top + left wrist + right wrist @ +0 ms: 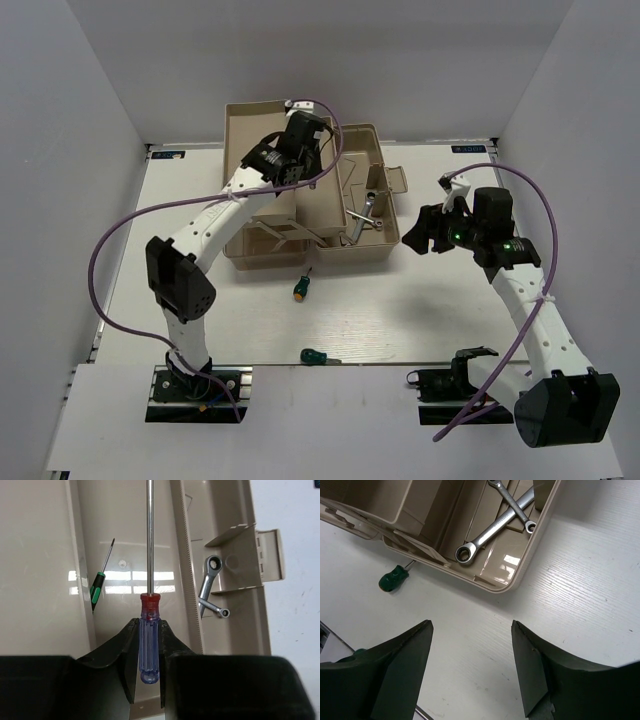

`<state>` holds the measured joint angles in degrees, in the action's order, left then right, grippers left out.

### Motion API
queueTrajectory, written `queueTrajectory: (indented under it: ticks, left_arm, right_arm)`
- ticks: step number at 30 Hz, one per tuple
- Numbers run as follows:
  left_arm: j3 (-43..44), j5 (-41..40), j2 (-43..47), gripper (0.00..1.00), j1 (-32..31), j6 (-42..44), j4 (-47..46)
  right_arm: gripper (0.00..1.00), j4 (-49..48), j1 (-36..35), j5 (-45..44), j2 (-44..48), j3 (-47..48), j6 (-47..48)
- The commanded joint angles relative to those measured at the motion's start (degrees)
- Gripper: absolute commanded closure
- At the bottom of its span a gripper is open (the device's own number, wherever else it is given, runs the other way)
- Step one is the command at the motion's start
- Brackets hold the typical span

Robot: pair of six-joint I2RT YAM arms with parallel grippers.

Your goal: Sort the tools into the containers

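Observation:
My left gripper point(149, 624) is shut on the purple handle of a thin screwdriver point(149, 647) with a red collar. Its long shaft points away over a beige tray point(40, 555) of the fold-out toolbox point(262, 262). In the top view this gripper point(303, 133) hangs over the toolbox's back part. A thin black-and-green-handled screwdriver point(96, 587) lies in the tray. Two silver wrenches point(209, 587) lie crossed in the right compartment point(490, 530). My right gripper point(471, 625) is open and empty over the bare table, just right of the toolbox point(425, 230).
Two stubby green-handled screwdrivers lie on the table: one point(299, 290) just in front of the toolbox, also in the right wrist view point(393, 577), and one point(314, 356) near the front edge. White walls close the table on three sides.

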<state>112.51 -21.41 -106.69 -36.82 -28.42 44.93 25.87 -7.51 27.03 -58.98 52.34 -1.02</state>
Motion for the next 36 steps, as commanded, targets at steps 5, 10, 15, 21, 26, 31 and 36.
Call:
queueTrajectory:
  ticks: [5, 10, 15, 21, 26, 31, 36]
  left_arm:
    - [0.43, 2.86, 0.61, 0.51, 0.17, 1.09, 0.16]
    - [2.1, 5.32, 0.61, 0.21, 0.69, 3.19, 0.16]
    - [2.1, 7.86, 2.63, 0.17, 0.69, 5.3, -0.8]
    - [-10.11, 26.83, 14.39, 1.0, -0.44, 17.69, -9.07]
    - [-18.62, 37.92, 20.72, 1.0, -0.45, 22.0, -5.03]
    - [-28.91, 41.54, 27.85, 1.0, -0.97, 22.54, -3.36]
    - [-32.18, 42.24, 31.37, 1.0, -0.97, 22.01, -1.6]
  right_arm:
    - [0.3, 0.59, 0.21, 2.76, 0.36, 0.48, 2.77]
    - [0.3, 0.32, 0.21, 5.14, -0.96, 1.28, 2.95]
    - [0.31, -0.55, 0.21, 6.63, -1.75, 2.24, 1.98]
    - [1.0, -3.53, 0.3, 13.65, -1.49, 3.12, 1.46]
    - [1.0, -5.56, 0.48, 16.56, -1.05, 3.91, -1.27]
    - [0.96, -5.91, 0.56, 20.26, -2.1, 3.91, -1.53]
    - [0.86, -6.09, 0.56, 26.14, -3.24, 4.27, -0.66]
